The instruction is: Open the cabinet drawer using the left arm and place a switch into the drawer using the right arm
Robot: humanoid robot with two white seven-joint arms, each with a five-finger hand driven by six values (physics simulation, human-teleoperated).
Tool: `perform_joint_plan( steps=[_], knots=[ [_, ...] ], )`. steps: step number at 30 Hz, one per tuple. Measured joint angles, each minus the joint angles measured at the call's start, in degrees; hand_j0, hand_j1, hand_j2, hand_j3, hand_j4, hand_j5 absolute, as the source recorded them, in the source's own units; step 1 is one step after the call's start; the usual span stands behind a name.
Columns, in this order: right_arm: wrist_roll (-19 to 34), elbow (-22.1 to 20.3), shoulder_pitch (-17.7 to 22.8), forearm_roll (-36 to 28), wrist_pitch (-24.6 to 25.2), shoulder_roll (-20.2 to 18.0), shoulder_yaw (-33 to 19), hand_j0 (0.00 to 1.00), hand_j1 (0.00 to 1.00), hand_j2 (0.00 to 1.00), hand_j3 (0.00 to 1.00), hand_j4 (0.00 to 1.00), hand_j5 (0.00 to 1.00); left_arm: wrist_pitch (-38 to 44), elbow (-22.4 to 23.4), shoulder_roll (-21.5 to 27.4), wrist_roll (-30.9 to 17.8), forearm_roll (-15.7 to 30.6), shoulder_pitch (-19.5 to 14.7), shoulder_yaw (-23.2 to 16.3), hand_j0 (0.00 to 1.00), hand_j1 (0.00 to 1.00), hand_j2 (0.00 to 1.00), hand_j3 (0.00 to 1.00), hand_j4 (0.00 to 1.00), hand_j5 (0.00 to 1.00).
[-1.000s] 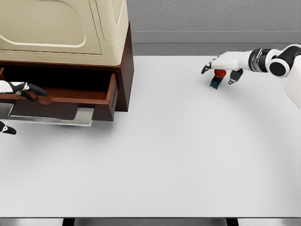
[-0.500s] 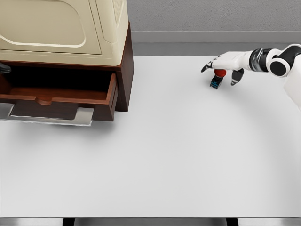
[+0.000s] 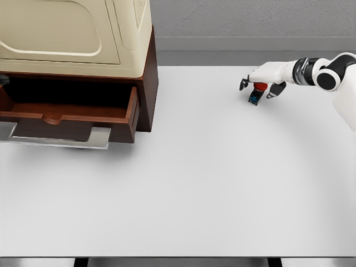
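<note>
The switch (image 3: 255,95), a small thing with a red top and a dark blue base, stood on the far right part of the white counter (image 3: 211,183). Your right hand (image 3: 261,81) sat directly over it, fingers curled down on either side of it; whether they actually gripped it, you could not tell from this view. The arm came in from the right edge. Well apart, at the far left, the drawer (image 3: 72,114) of the dark brown cabinet (image 3: 148,83) stood pulled out, its inside in shadow, a grey metal handle (image 3: 61,139) along its near front. A cream-coloured appliance (image 3: 78,33) rested on top of the cabinet.
</note>
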Motion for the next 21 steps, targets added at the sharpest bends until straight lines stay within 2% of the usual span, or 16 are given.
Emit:
perform_joint_plan(
  steps=[7,9,17,21],
  knots=[
    [0.00,0.30,-0.35,0.00,0.00,-0.06,-0.16,0.79,0.79,0.79,0.79,0.79,0.79,-0.53,0.02,0.01,-0.01,-0.51,0.03,-0.16,0.93,0.93,0.93,0.93,0.93,0.93],
    [0.00,0.32,-0.26,0.00,0.00,-0.07,-0.16,0.70,0.70,0.70,0.70,0.70,0.70,-0.57,-0.04,0.00,0.00,-0.48,0.00,-0.18,0.93,0.93,0.93,0.93,0.93,0.93],
    [0.00,0.95,-0.26,0.01,0.00,0.03,0.03,0.64,0.64,0.64,0.64,0.64,0.64,-0.59,-1.77,-0.39,0.00,-0.56,0.09,-0.23,0.94,0.94,0.94,0.94,0.94,0.94],
    [-0.01,1.07,-0.26,0.00,0.01,0.07,0.07,0.56,0.56,0.56,0.56,0.56,0.56,-0.62,-2.08,-0.40,0.00,-0.57,0.09,-0.26,0.94,0.94,0.94,0.94,0.94,0.94]
  ],
)
